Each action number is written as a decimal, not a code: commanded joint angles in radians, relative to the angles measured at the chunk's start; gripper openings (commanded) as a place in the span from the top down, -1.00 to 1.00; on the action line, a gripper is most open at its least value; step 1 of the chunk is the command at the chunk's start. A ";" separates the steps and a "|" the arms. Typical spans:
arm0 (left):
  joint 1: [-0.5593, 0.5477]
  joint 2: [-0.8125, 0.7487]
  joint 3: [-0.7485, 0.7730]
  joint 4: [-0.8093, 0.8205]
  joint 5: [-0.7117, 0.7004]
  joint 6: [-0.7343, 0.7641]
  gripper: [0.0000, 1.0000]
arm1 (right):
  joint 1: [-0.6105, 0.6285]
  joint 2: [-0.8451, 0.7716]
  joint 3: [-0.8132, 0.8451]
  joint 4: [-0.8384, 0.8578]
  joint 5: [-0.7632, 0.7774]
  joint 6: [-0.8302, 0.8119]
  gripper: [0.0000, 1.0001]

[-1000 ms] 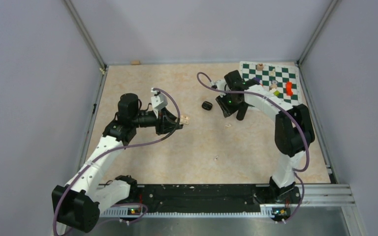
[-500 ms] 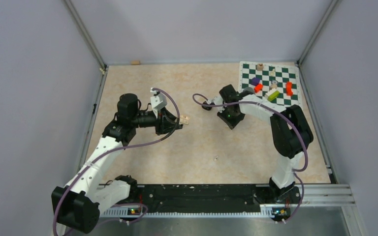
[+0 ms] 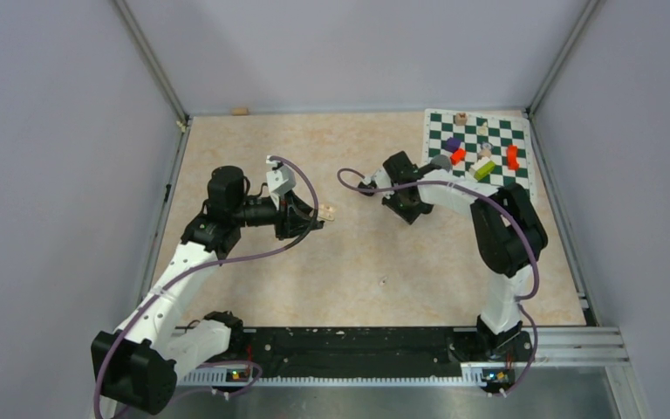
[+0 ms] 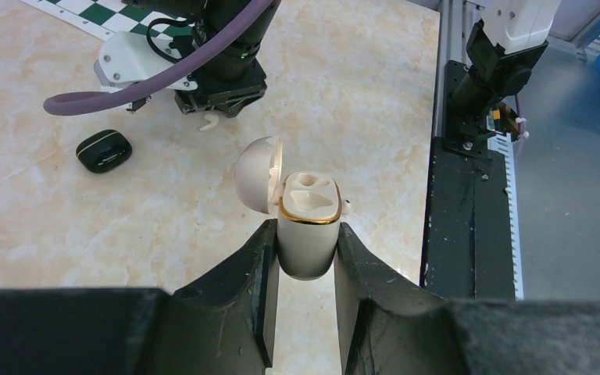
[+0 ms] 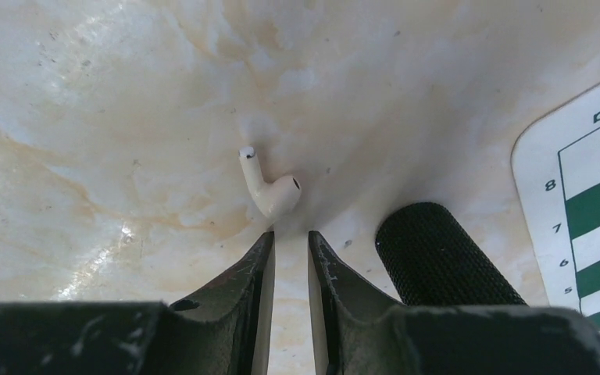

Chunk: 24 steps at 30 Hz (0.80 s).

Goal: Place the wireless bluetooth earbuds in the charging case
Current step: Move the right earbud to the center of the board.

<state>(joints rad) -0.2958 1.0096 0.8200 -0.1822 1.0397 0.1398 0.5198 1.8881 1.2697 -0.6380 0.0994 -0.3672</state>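
My left gripper point(image 4: 305, 226) point(image 3: 314, 218) is shut on the whitish charging case point(image 4: 308, 234), which it holds upright with the lid point(image 4: 255, 173) swung open to the left. A gold rim rings the case's wells. My right gripper point(image 5: 291, 233) point(image 3: 408, 208) points down at the table, its jaws part shut and empty, the rounded head of a white earbud point(image 5: 270, 192) just beyond the very tips, stem pointing away. In the left wrist view the same earbud point(image 4: 209, 121) sticks out under the right fingers. The top view hides it.
A shut black case point(image 4: 104, 150) point(image 3: 365, 187) lies beside the right gripper. A black knurled cylinder point(image 5: 437, 258) lies just right of the right fingers. A green-and-white chessboard point(image 3: 436, 122) with several coloured blocks sits at the back right. A tiny white bit point(image 4: 346, 208) peeks from behind the held case.
The right arm came down next to the black case. Its jaws narrowed near the white earbud. The left arm has not moved.
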 commanded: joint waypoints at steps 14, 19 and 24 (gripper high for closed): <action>0.007 -0.034 -0.003 0.043 0.031 -0.005 1.00 | 0.051 0.084 0.130 0.143 0.102 -0.004 0.56; 0.008 -0.035 -0.002 0.044 0.034 -0.005 1.00 | 0.057 0.106 0.146 0.153 0.141 -0.018 0.55; 0.008 -0.033 -0.003 0.044 0.037 -0.004 1.00 | 0.060 0.105 0.138 0.152 0.151 -0.032 0.50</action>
<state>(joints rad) -0.2939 1.0031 0.8196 -0.1802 1.0500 0.1394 0.5613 1.9854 1.3754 -0.5079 0.2169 -0.3840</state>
